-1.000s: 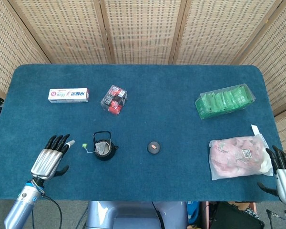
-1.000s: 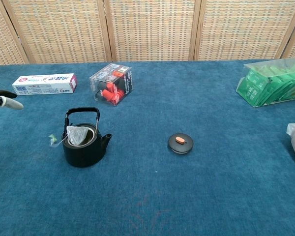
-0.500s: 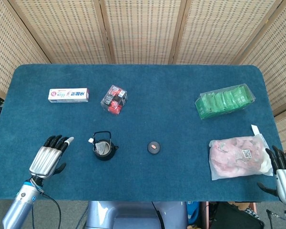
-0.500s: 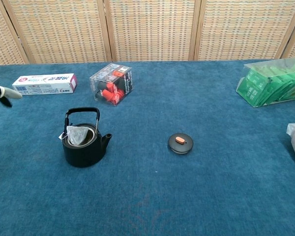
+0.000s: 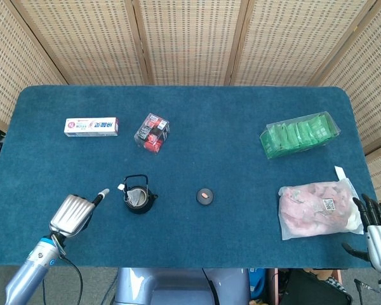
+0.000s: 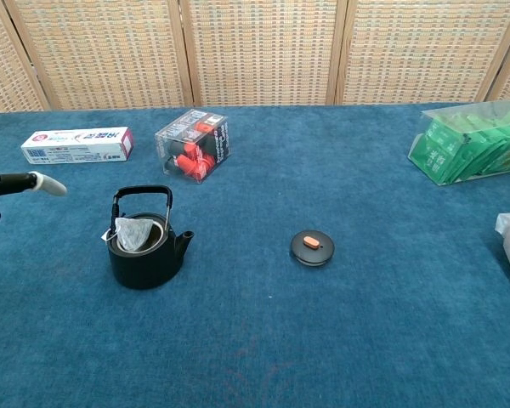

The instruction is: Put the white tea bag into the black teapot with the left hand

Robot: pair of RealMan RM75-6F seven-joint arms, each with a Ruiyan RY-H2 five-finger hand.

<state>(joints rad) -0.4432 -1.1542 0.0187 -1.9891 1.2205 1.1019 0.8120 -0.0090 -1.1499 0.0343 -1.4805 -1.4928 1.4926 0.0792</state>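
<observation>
1. Presently, the left hand (image 5: 72,213) hovers over the table's near left edge, just left of the teapot (image 5: 138,197). Its metal back faces up, one white-tipped finger (image 6: 48,183) points toward the teapot, and it holds nothing. The other fingers are curled beneath the hand, and it is mostly closed.
2. The teapot is black, round and squat, with a wire handle standing upright and its top uncovered.
3. The tea bag (image 6: 136,232), a white gauzy pouch, sits inside the teapot's mouth; its small paper tag (image 5: 121,187) hangs outside on the left.
4. The lid (image 5: 205,196), a flat black disc with an orange knob, lies on the cloth to the right of the teapot, apart from it.
5. A long white carton (image 5: 91,126) and a clear plastic box (image 5: 152,133) of red and black items lie behind the teapot.
6. A clear pack of green sachets (image 5: 299,135) sits at the far right; a clear bag of pink contents (image 5: 317,210) lies nearer.
7. The right hand (image 5: 378,229) hovers over the table's near right corner, fingers spread, empty, just beside the pink bag.
8. The table (image 5: 228,152) is covered in blue napped cloth; woven cane screens (image 5: 190,38) stand behind it.
</observation>
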